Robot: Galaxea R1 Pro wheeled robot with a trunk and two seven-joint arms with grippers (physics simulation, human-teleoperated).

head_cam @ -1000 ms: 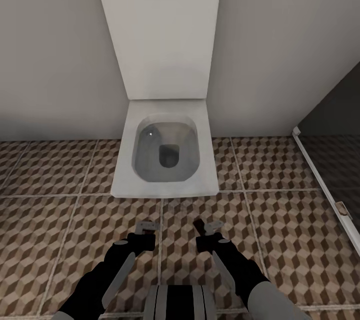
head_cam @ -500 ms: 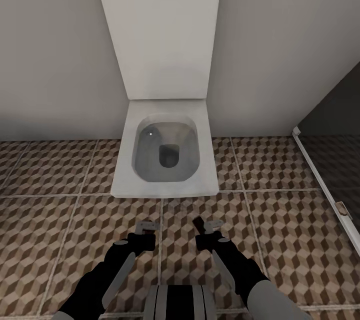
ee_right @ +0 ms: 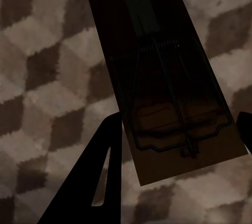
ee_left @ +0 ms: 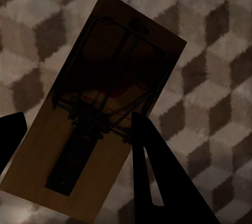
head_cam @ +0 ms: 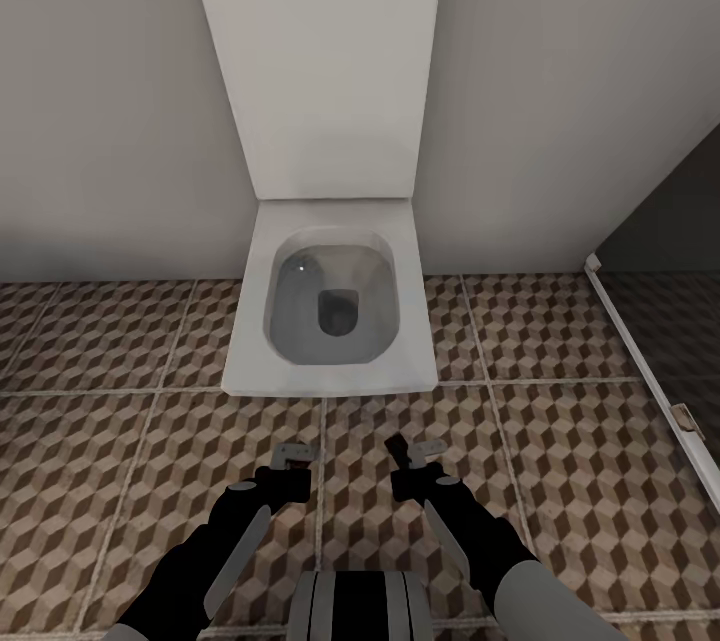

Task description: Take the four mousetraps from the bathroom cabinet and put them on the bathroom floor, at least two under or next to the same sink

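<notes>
A mousetrap [ee_left: 100, 124], a tan board with dark wire and a red spot, sits clamped between the dark fingers [ee_left: 157, 182] of the left gripper [head_cam: 290, 453], seen from the left wrist camera against the cube-patterned bathroom floor [head_cam: 560, 481]. A second mousetrap [ee_right: 163, 77], darker in shadow, is likewise held between the fingers [ee_right: 94, 182] of the right gripper [head_cam: 412, 451] in the right wrist view. From the head camera, both grippers hang low at the bottom centre of the frame, above the tiles, just in front of a white toilet [head_cam: 330, 311] at the middle of the frame. Its tall white cistern panel [head_cam: 320, 51] rises against the pale wall [head_cam: 100, 101] at the top. A dark glass panel [head_cam: 670, 251] with a pale frame runs along the right edge.
</notes>
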